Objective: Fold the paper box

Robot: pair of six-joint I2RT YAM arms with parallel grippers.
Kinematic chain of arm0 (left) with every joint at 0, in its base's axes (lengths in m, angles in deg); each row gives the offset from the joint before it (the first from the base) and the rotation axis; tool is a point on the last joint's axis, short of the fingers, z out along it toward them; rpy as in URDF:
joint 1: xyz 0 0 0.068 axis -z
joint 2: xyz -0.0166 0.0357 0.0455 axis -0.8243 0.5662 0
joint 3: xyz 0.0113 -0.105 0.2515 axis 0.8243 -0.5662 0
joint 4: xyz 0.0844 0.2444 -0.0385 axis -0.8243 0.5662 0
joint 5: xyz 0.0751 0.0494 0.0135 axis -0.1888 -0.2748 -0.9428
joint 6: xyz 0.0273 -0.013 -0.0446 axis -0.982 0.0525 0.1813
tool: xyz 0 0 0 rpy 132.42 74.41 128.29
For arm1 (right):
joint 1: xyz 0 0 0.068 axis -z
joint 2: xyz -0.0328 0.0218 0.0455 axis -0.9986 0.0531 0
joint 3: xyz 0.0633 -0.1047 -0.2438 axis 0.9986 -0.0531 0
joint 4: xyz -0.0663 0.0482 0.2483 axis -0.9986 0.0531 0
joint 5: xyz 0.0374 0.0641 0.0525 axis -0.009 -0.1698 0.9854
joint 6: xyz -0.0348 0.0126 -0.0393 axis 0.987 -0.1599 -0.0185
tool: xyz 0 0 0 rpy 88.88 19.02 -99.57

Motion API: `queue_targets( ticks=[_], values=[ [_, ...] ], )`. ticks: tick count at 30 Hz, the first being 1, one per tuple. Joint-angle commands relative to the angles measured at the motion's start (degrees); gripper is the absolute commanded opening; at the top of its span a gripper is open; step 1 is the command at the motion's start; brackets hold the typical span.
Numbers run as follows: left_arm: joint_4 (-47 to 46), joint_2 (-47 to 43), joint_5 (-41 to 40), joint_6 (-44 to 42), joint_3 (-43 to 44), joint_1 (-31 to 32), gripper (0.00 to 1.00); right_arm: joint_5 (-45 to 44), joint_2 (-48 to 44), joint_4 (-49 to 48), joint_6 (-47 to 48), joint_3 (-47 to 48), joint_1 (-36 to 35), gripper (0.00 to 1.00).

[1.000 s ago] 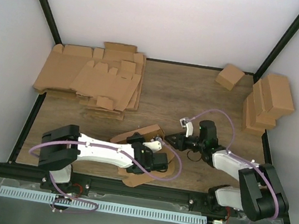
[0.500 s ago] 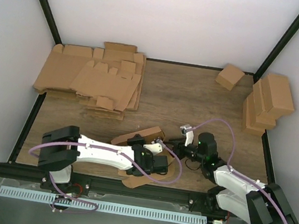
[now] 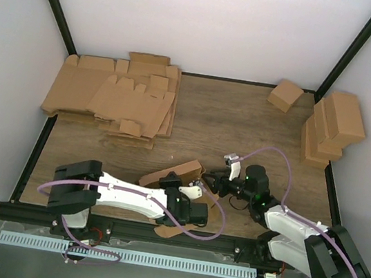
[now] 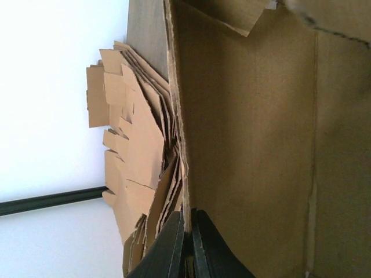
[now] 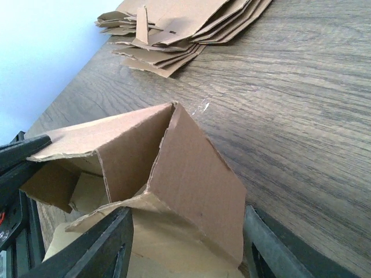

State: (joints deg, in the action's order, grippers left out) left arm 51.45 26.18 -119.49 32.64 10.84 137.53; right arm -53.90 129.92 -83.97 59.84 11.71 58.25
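Observation:
The paper box [image 3: 179,169] is a half-formed brown cardboard carton lying near the table's front, with a loose flap [image 3: 166,232] at the front edge. My left gripper [image 3: 191,194] is shut on the thin edge of one box wall; in the left wrist view [image 4: 187,231] the jaws pinch that edge, and the wall [image 4: 255,145] fills the right side. My right gripper [image 3: 209,181] is open at the box's right end. In the right wrist view [image 5: 185,249] its fingers [image 5: 107,246] straddle a flap of the open box [image 5: 197,174].
A stack of flat cardboard blanks [image 3: 115,97] lies at the back left; it also shows in the left wrist view [image 4: 139,156] and the right wrist view [image 5: 185,23]. Folded boxes [image 3: 334,126] are piled at the right wall, and one small box [image 3: 285,94] sits at the back.
My right gripper has barely moved at the box's right end. My left gripper has pulled the box wall slightly toward the front edge.

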Motion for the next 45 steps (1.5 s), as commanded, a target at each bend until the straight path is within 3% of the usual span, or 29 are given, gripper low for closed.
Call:
queue_targets(
  ticks=[1,7,15,25,33,39,42,45],
  values=[
    [-0.7,2.8,-1.0,0.6,-0.4,1.7,0.04,-0.3,-0.8,-0.8,-0.1,-0.7,-0.6,0.53],
    [-0.4,5.2,-1.1,1.7,-0.3,1.7,0.04,-5.6,0.4,-3.8,-0.3,-1.6,-5.0,0.51],
    [-0.2,2.8,-0.6,3.0,-1.0,3.7,0.04,-11.1,0.3,-17.3,-2.9,-10.5,-8.9,0.53],
    [-0.7,3.5,-2.1,2.8,-1.5,6.5,0.04,-16.1,3.9,-17.9,-0.3,-9.4,-11.6,0.53],
    [-0.3,4.0,-2.8,2.9,-0.8,8.3,0.04,-28.6,4.0,-16.8,1.0,-9.7,-21.7,0.51],
    [0.5,5.0,-3.0,4.1,0.0,9.4,0.04,-40.0,5.1,-15.5,-0.1,-9.4,-27.2,0.38],
    [1.0,4.5,-1.3,5.7,1.2,9.6,0.15,-44.1,5.8,-16.3,-0.7,-9.5,-28.2,0.25],
    [0.2,1.3,3.9,6.1,3.0,9.6,0.38,-46.4,6.0,-16.8,-0.2,-9.0,-28.2,0.17]
  ],
)
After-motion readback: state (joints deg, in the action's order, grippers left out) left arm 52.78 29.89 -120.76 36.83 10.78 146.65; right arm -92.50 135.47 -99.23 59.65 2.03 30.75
